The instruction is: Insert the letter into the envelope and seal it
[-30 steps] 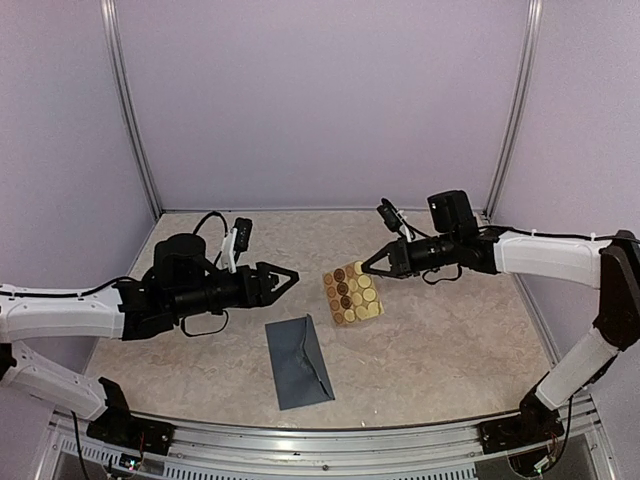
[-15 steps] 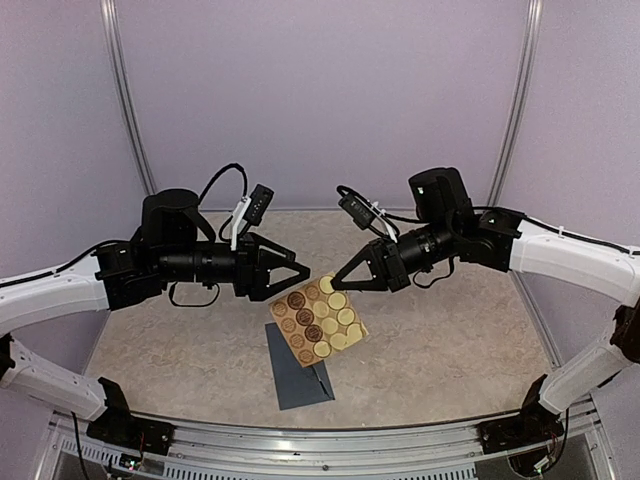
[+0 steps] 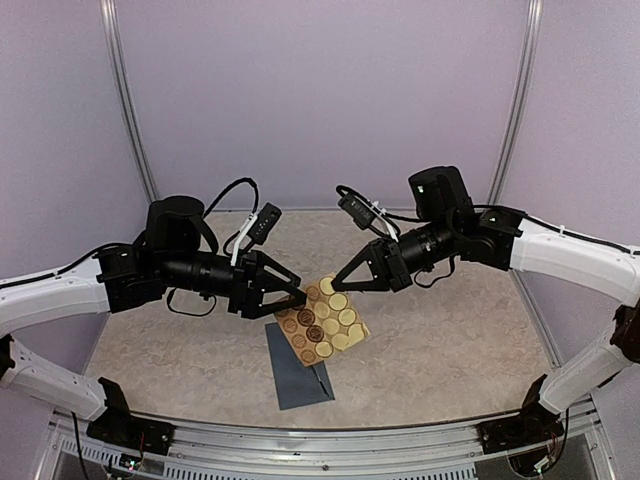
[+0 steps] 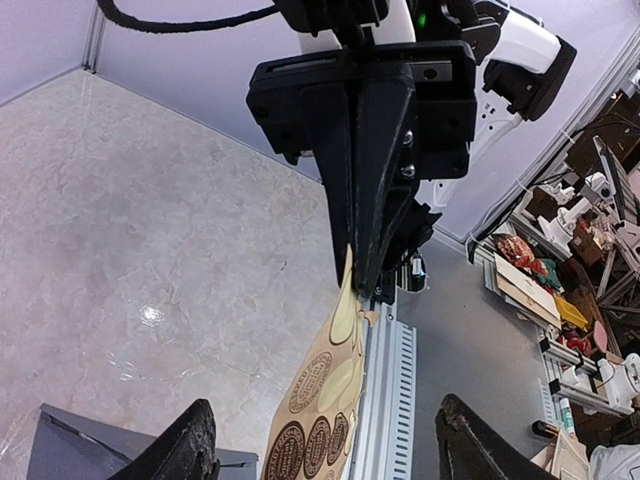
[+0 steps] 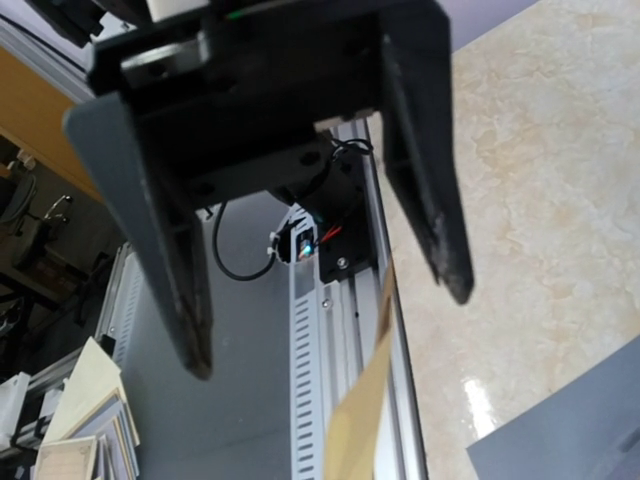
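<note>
On the left, the left gripper (image 3: 292, 297) is hovering at the near-left edge of the letter sheet (image 3: 322, 320). Its jaws are standing well apart with nothing in them. In the right wrist view both its fingers (image 5: 190, 300) are showing wide on either side of the sheet's thin edge, clear of the paper. I'm reading that as lining up to grip the sheet itself by its edge.

In the middle, the sheet is hanging in the air, tilted, with its gold and brown rounds facing up. It is being held off the table (image 3: 450, 340), presumably so the other arm can get a finger on each face.

Just below it the envelope (image 3: 300, 382) is lying flat on the table near the front edge, partly under the sheet in the overhead view, and nobody is touching it. Its flap looks folded down, though the angle is poor and I can't be sure. The letter is the sheet held in the air, so it is not yet inside, and the sealing step is still to come.

On the right, the right gripper (image 3: 338, 284) is pinching the sheet's top edge, jaws closed tight on the paper. The left wrist view shows it head-on, with the sheet dangling from its tips. It is acting as the steady hand here. The risk is the floppy sheet swinging or slipping when the other hand takes hold.
</note>
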